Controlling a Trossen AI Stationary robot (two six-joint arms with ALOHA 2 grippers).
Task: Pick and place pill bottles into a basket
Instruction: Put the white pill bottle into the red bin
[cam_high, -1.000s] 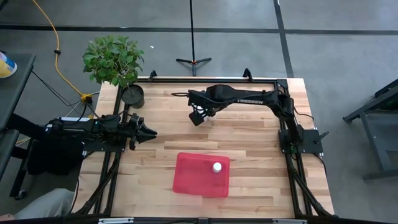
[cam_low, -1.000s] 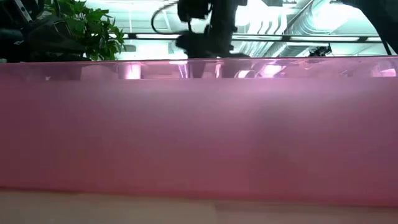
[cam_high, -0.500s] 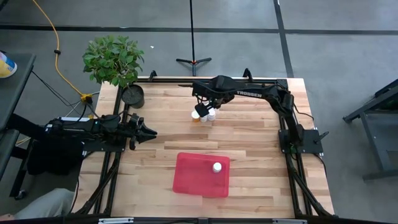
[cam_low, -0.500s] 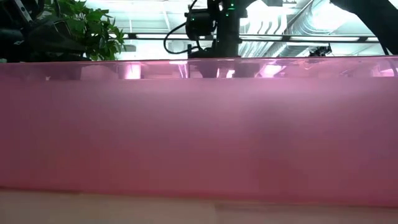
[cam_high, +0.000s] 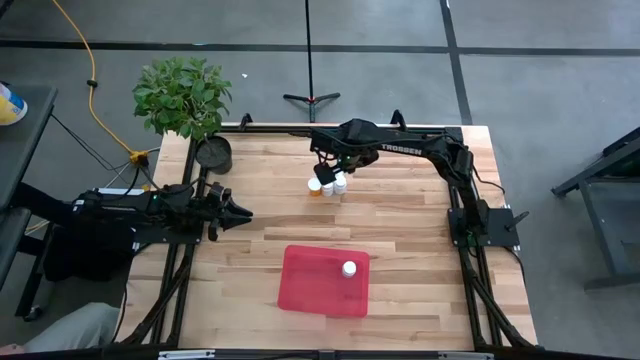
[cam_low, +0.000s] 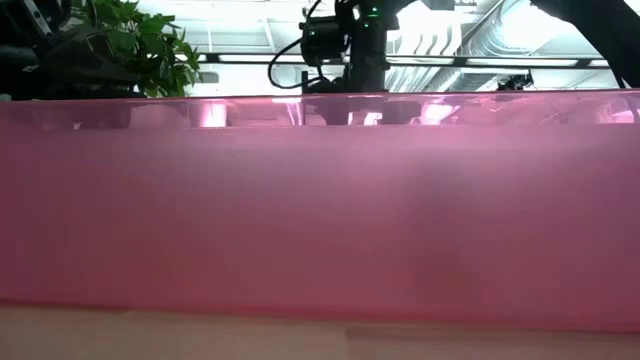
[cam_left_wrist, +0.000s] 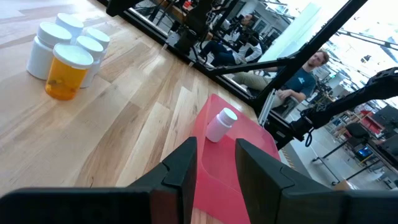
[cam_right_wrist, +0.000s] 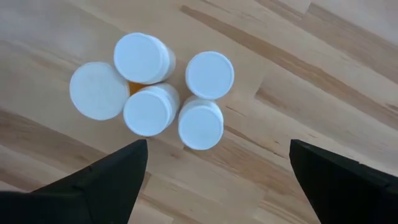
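Observation:
Several white-capped pill bottles (cam_high: 328, 184) stand bunched together on the wooden table toward its far middle, caps up (cam_right_wrist: 155, 93). One has an orange body (cam_left_wrist: 62, 78). My right gripper (cam_right_wrist: 217, 180) hangs above them, pointing down and wide open, touching none. The red basket (cam_high: 325, 282) lies near the front middle. One white pill bottle (cam_high: 348, 268) stands on the basket's floor near its far right corner (cam_left_wrist: 219, 123). My left gripper (cam_high: 238, 212) waits at the table's left, partly open and holding nothing.
A dark round pot (cam_high: 213, 153) with a leafy plant (cam_high: 183, 92) stands at the far left corner. The basket's pink wall (cam_low: 320, 210) fills most of the low view. A metal frame borders the table. People (cam_left_wrist: 305, 68) sit in the room beyond.
My right gripper has moved a little toward the table's far edge and rolled slightly. The bunch of bottles, covered by it in the high view a second ago, now shows. The bottles have not moved.

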